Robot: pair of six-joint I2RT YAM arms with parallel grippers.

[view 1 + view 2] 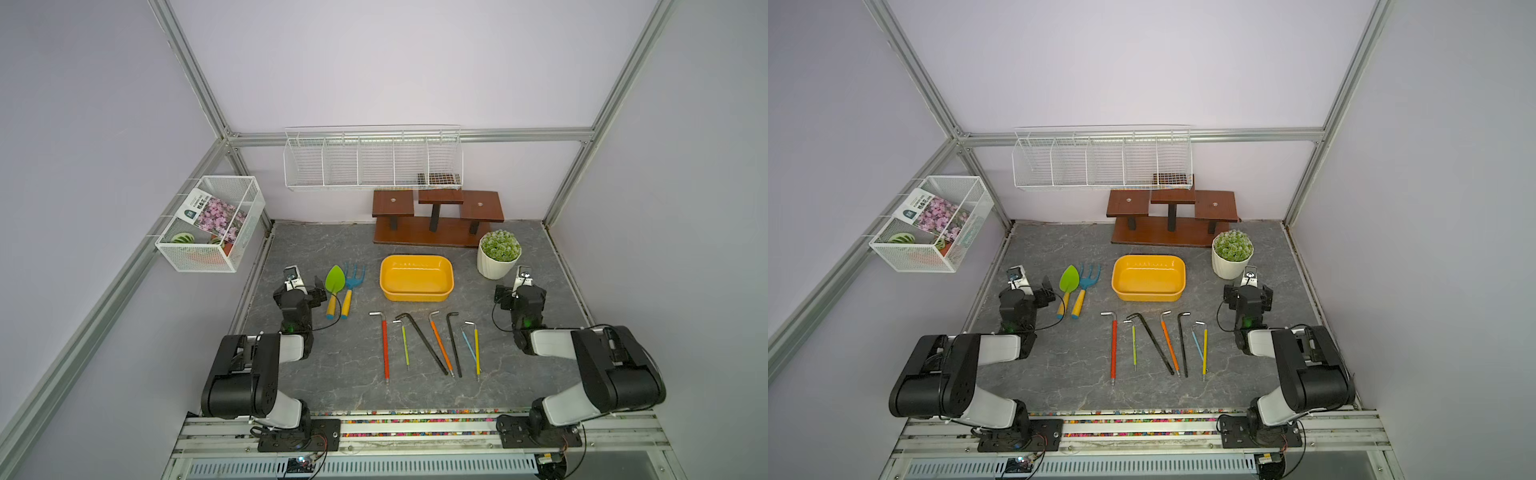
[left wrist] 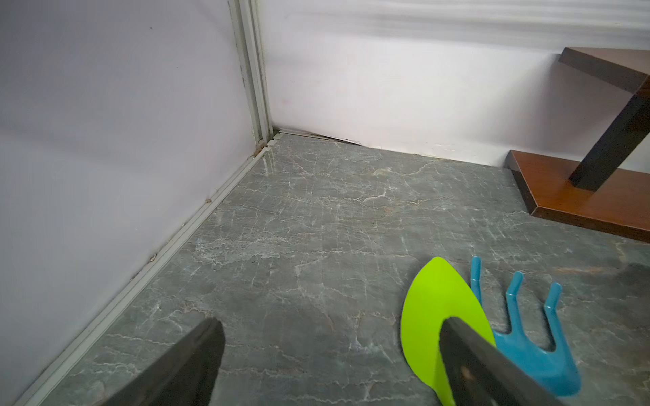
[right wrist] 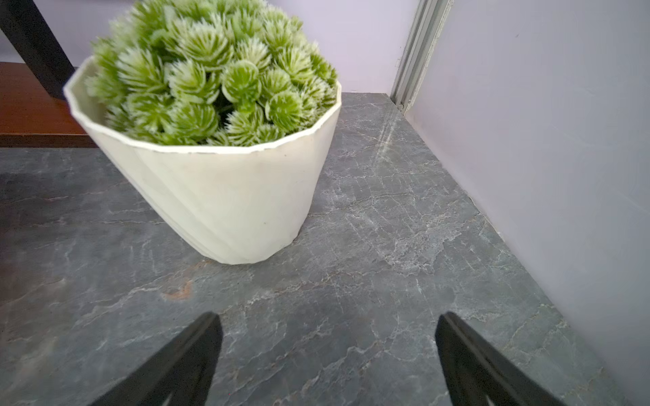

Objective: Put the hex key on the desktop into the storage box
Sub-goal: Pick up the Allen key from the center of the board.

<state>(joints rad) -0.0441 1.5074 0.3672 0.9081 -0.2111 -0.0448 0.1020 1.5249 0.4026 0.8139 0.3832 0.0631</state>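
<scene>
Both arms [image 1: 249,365] folded low over desktop [image 1: 340,374]; left tool [image 2: 330,321], right tool [image 3: 329,316] spread wide, empty.

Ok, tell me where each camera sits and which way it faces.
Top views: high over the near edge, looking down on the desktop, hex keys and storage box; left arm and right arm show.
Left wrist: low, facing the back left corner, trowel and rake; open left gripper shows.
Right wrist: low, facing the potted plant and back right corner; open right gripper shows.
Shared: trowel and potted plant also appear in both top views.
</scene>
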